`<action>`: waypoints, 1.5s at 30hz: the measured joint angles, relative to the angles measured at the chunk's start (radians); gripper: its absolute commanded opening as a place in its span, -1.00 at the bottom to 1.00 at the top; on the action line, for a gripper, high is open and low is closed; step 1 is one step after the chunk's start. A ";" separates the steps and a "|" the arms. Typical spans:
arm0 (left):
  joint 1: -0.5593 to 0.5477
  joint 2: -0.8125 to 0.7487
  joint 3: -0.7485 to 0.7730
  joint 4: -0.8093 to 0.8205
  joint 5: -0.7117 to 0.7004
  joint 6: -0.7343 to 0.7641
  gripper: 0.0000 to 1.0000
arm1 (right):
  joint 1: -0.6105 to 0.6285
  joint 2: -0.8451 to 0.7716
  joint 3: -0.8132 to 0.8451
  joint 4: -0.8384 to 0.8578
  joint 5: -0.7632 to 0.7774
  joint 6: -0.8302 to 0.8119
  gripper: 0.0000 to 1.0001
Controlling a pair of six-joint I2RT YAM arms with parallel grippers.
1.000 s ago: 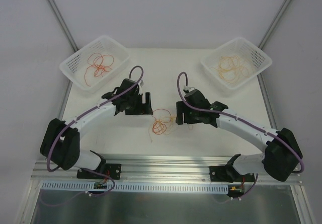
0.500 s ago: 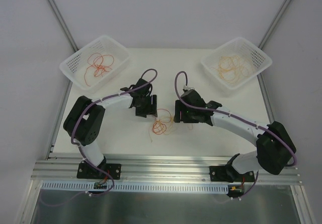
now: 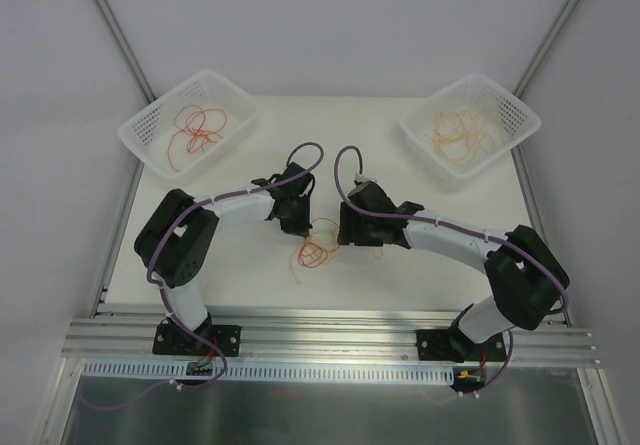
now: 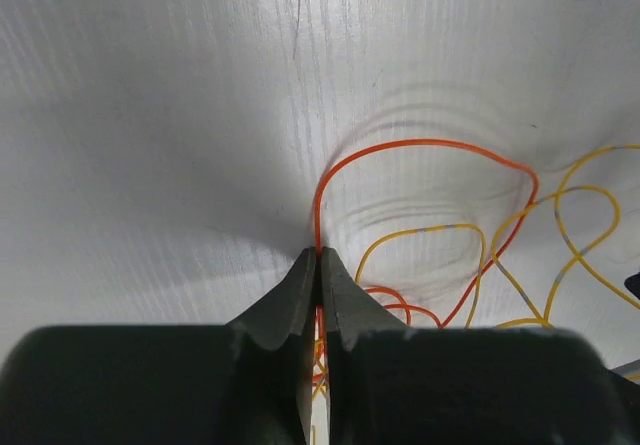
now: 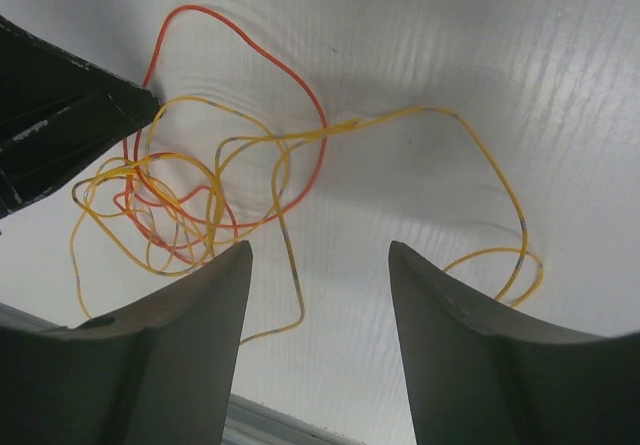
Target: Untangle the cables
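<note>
Closing in on the tangle of cables (image 3: 317, 249) over the last second, both arms are now meeting at the middle of the worktop (image 3: 330, 130). The left hand (image 3: 302, 229), spread wide a moment ago, is now clenched. The tangle itself is lying where it was, near the middle of the worktop and a little toward the front edge, between the two hands.

One red cable (image 4: 425, 146) is rising out of the heap in a wide arch and curving back down into the tips of the left hand (image 4: 319, 256). Those tips are pressing together on it right at the surface, so this hand is grasping the red cable. Several yellow cables (image 4: 578, 197) are looping beside and under that arch, crossing it on the right.

From the right wrist, the red cable (image 5: 300, 90) is showing as a large loop, with the yellow cables (image 5: 482, 155) weaving through it and trailing off to the right. The left hand (image 5: 70, 135) is appearing there as a dark wedge touching the loop's left side. The right hand (image 5: 320, 252) is hovering just beside the tangle with its fingers (image 5: 180, 335) standing apart, released and gripping nothing.

Farther out, a left basket (image 3: 135, 130) is sitting at the far left corner holding loose red cables (image 3: 195, 130). A right basket (image 3: 522, 115) is sitting at the far right corner holding loose yellow cables (image 3: 462, 135).
</note>
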 measured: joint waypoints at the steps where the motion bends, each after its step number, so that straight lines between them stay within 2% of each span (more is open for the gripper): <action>1: 0.000 -0.001 -0.001 0.001 -0.005 -0.001 -1.00 | 0.001 0.010 0.000 0.008 -0.002 0.003 0.05; 3: 0.000 -0.005 -0.004 0.005 -0.012 -0.001 -1.00 | 0.002 0.028 0.000 0.022 -0.002 0.009 -0.10; 4: 0.000 -0.008 -0.006 0.005 -0.017 0.000 -1.00 | 0.002 0.035 0.000 0.026 0.000 0.010 -0.31; 6: 0.000 -0.014 -0.011 0.004 -0.035 0.001 -1.00 | 0.002 0.041 -0.003 0.030 0.003 0.008 -0.55; 7: 0.001 -0.018 -0.014 0.003 -0.042 0.002 -1.00 | 0.002 0.040 -0.005 0.029 0.008 0.006 -0.86; 8: 0.002 -0.023 -0.019 0.003 -0.051 0.003 -1.00 | 0.002 0.038 -0.008 0.029 0.013 0.000 -0.99; 13: 0.077 -0.076 -0.065 -0.006 -0.082 0.026 -1.00 | -0.015 -0.034 -0.035 -0.037 0.080 -0.034 -0.99; 16: 0.198 -0.135 -0.108 -0.010 -0.093 0.053 -1.00 | -0.072 -0.163 -0.035 -0.124 0.134 -0.077 -0.99; 20: 0.364 -0.212 -0.147 -0.019 -0.121 0.087 -1.00 | -0.227 -0.389 -0.004 -0.260 0.172 -0.158 -0.99; 24: 0.465 -0.250 -0.149 -0.032 -0.131 0.113 -1.00 | -0.393 -0.550 0.144 -0.408 0.182 -0.250 -0.99; 32: 0.594 -0.255 -0.135 -0.072 -0.138 0.163 -1.00 | -0.509 -0.618 0.522 -0.594 0.179 -0.407 -0.99; 37: 0.652 -0.256 -0.134 -0.094 -0.145 0.191 -1.00 | -0.534 -0.634 0.622 -0.683 0.177 -0.459 -0.99; 45: 0.675 -0.251 -0.131 -0.117 -0.151 0.216 -1.00 | -0.546 -0.634 0.718 -0.768 0.237 -0.510 -0.99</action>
